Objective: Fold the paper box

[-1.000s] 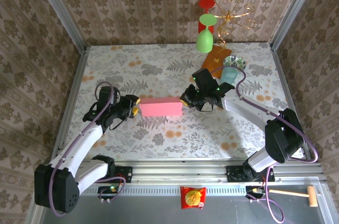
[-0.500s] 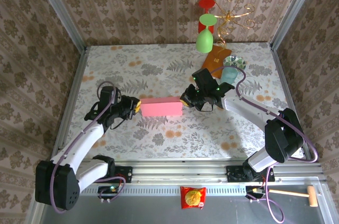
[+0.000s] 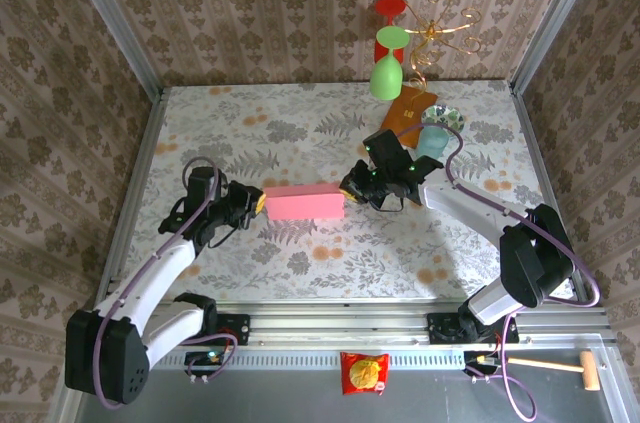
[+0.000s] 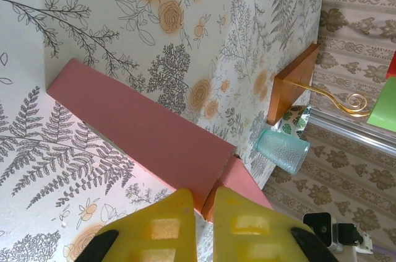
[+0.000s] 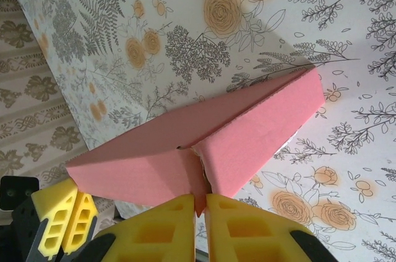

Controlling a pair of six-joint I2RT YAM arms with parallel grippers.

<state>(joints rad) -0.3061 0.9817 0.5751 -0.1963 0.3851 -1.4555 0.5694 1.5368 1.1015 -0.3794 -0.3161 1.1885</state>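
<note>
Paper box lies lengthwise between the arms; left gripper and right gripper each pinch one end, jaws nearly closed

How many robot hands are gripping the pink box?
2. The left gripper pinches the pink box at its left end; the right gripper pinches its right end. Both are closed on thin cardboard.

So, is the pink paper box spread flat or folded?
Folded, not spread: the paper box forms a slim pink bar with two faces meeting along a ridge.
</note>
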